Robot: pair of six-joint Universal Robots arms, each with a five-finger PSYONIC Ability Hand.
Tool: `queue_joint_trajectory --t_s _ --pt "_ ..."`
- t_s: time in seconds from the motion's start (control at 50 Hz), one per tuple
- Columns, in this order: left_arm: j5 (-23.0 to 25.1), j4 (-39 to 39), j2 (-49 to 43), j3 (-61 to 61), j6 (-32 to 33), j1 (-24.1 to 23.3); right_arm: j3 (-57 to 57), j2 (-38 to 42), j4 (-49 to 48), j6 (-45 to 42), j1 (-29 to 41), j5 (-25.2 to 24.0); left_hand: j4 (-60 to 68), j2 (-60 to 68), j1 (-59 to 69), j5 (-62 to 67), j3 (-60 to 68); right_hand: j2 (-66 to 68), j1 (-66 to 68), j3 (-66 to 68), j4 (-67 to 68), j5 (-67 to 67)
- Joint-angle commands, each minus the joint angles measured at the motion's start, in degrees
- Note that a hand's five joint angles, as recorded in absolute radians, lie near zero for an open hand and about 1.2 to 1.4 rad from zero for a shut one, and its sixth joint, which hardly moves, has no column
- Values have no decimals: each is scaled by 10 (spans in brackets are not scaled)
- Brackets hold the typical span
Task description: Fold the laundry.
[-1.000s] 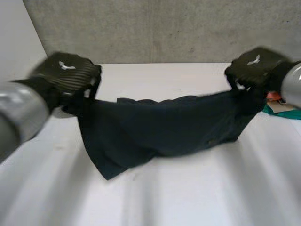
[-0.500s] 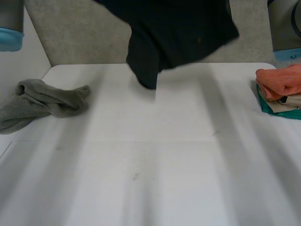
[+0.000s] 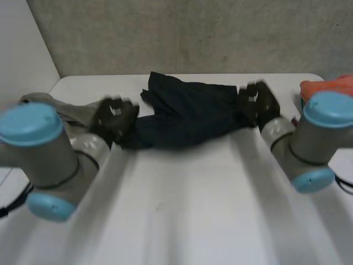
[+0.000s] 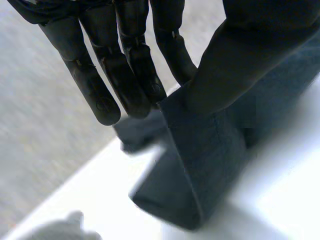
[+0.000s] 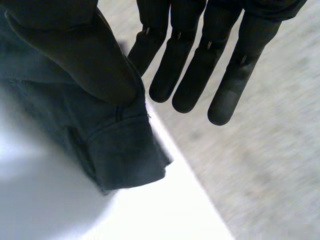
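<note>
A dark navy garment (image 3: pixel 187 113) lies stretched across the far half of the white table (image 3: pixel 182 210). My left hand (image 3: pixel 113 118) is at its left end and my right hand (image 3: pixel 258 103) at its right end. In the left wrist view my left hand (image 4: pixel 125 75) keeps its fingers straight, and the thumb pins a hemmed corner of the garment (image 4: pixel 200 165) against them. In the right wrist view my right hand (image 5: pixel 195 75) likewise pinches the garment's other hemmed corner (image 5: pixel 120 145) between thumb and straight fingers. Both corners hang just over the tabletop.
A crumpled grey cloth (image 3: pixel 63 109) lies at the table's left edge behind my left arm. A stack of folded orange and teal laundry (image 3: pixel 328 86) sits at the far right edge. A concrete wall stands just beyond the table.
The garment hung between my hands, was swung up high, and now lies spread on the far part of the table. Both arms have reached forward and come down.
</note>
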Motion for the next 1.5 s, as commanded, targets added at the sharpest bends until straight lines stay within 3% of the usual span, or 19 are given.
queue_joint_trajectory --t_s 0.02,0.08,0.22,0.28,0.36,0.46,0.58,0.6,0.62,0.64,0.7,0.84,0.96,1.22,1.5 --pt "1 -73 62 -64 24 -3 51 -21 119 -36 -14 -7 111 114 163 123 117 122 163 119 114 111" --pt "2 -127 110 -85 33 -5 61 -60 185 -46 -19 -11 111 114 163 123 117 122 163 119 114 111" --pt "6 -343 250 -144 94 -30 122 -189 414 -119 -32 -19 111 114 163 123 117 122 163 119 114 111" --pt "9 -473 306 -170 126 -58 192 -268 551 -210 -62 -28 111 114 163 123 117 122 163 119 114 111" --pt "16 -553 338 -178 140 -88 247 -328 587 -327 -96 -64 111 114 163 123 117 122 163 119 114 111" --pt "8 -514 315 -153 147 -99 249 -333 566 -313 -125 -95 111 114 163 123 117 122 163 119 114 111" --pt "-8 -419 214 -87 144 -81 217 -272 491 -220 -115 -114 111 114 163 123 117 122 163 119 114 111" --pt "-7 -410 201 -77 144 -77 214 -267 485 -211 -111 -110 48 51 100 60 53 122 163 119 114 111" --pt "-9 -401 179 -58 144 -73 211 -258 476 -195 -104 -103 -276 -273 -224 -264 -270 122 163 119 114 111" --pt "-11 -401 169 -49 144 -72 211 -255 473 -189 -100 -100 -407 -405 -355 -395 -402 122 163 119 114 111" --pt "-14 -390 139 -24 135 -65 215 -248 458 -178 -95 -90 -568 -565 -516 -556 -562 122 163 119 114 111" --pt "-1 -286 85 24 92 -27 233 -250 426 -175 -89 -90 -495 -492 -443 -482 -489 122 163 119 114 111" --pt "47 -192 -22 96 77 8 241 -251 408 -166 -79 -89 -390 -388 -338 -378 -385 122 163 119 114 111" --pt "101 -182 -177 234 81 32 261 -262 390 -151 -75 -88 -291 -289 -239 -279 -286 122 163 119 114 111" --pt "114 -145 -226 263 82 20 271 -265 387 -146 -78 -90 -301 -298 -249 -289 -295 122 163 119 114 111"
